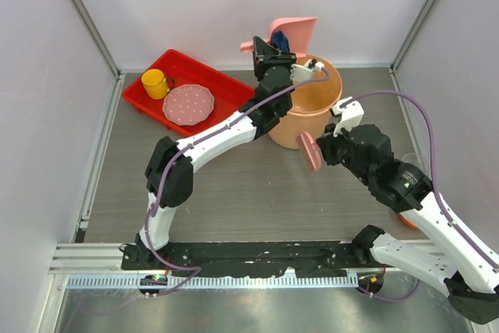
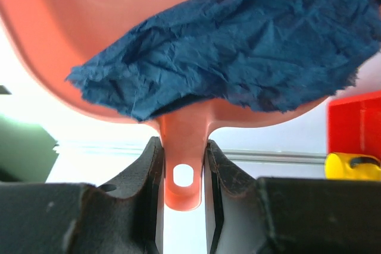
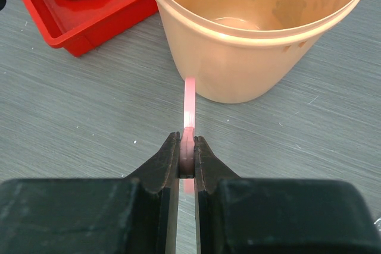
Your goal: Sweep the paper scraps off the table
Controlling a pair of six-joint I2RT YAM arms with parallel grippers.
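My left gripper (image 1: 269, 48) is shut on the handle of the pink dustpan (image 1: 295, 31), held tilted up above the far rim of the orange bucket (image 1: 312, 118). In the left wrist view my gripper (image 2: 183, 159) clamps the dustpan handle (image 2: 183, 141), and a crumpled blue paper scrap (image 2: 238, 52) lies in the pan. My right gripper (image 1: 326, 146) is shut on the pink brush (image 1: 309, 150), held edge-on just in front of the bucket. In the right wrist view my gripper (image 3: 187, 147) grips the brush (image 3: 189, 102) above the grey table (image 3: 89, 117). No other scraps show.
A red tray (image 1: 210, 76) at the back left holds a yellow mug (image 1: 156, 83) and a pink dotted plate (image 1: 189, 104). Metal rails edge the table (image 1: 234, 193). White walls stand close on three sides.
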